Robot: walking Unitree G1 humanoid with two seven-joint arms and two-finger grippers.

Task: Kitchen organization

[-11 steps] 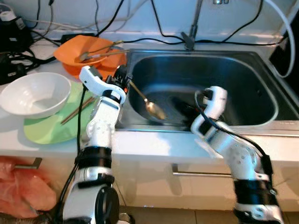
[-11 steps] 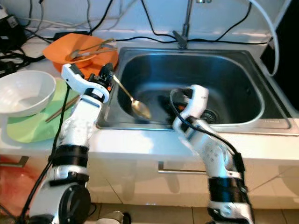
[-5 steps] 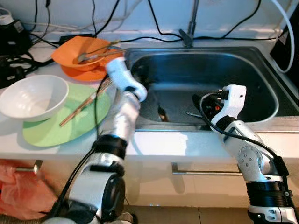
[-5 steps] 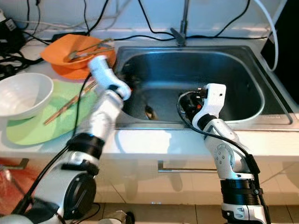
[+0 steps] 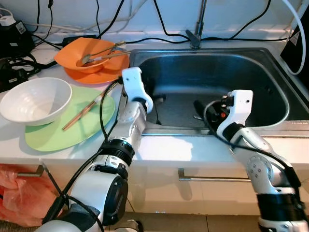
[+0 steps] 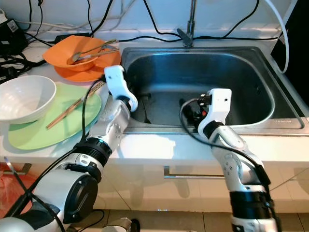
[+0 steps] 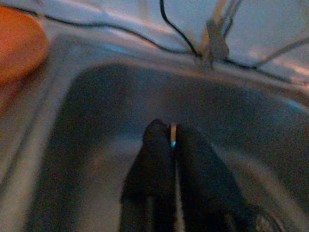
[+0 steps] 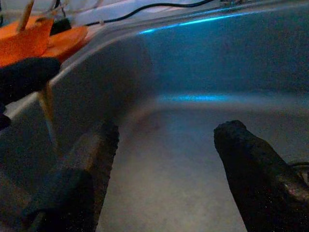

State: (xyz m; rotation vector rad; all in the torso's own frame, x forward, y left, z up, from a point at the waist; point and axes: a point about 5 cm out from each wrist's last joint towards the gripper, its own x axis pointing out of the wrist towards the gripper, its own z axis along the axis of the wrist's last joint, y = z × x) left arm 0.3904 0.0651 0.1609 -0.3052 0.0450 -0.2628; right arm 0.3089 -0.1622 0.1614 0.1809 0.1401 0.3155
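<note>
My left gripper (image 7: 173, 145) is over the steel sink (image 5: 251, 63), near its left wall, shut on the thin handle of a spoon (image 7: 173, 129). The spoon's handle (image 8: 48, 113) also shows in the right wrist view, hanging down from a black finger; its bowl is hidden. My right gripper (image 8: 164, 159) is in the sink near the front wall, open, with nothing between its fingers (image 5: 199, 107). An orange bowl (image 5: 91, 58) holding a few utensils sits on the counter left of the sink.
A white bowl (image 5: 36, 99) rests on a green plate (image 5: 72, 123), with chopsticks (image 5: 79, 115) lying across the plate. The faucet (image 5: 195, 36) stands behind the sink. Black cables run along the back wall, and a drain (image 5: 219, 116) sits by my right wrist.
My left arm has moved a little lower and to the right, carrying the spoon with it. My right arm has moved to the right.
</note>
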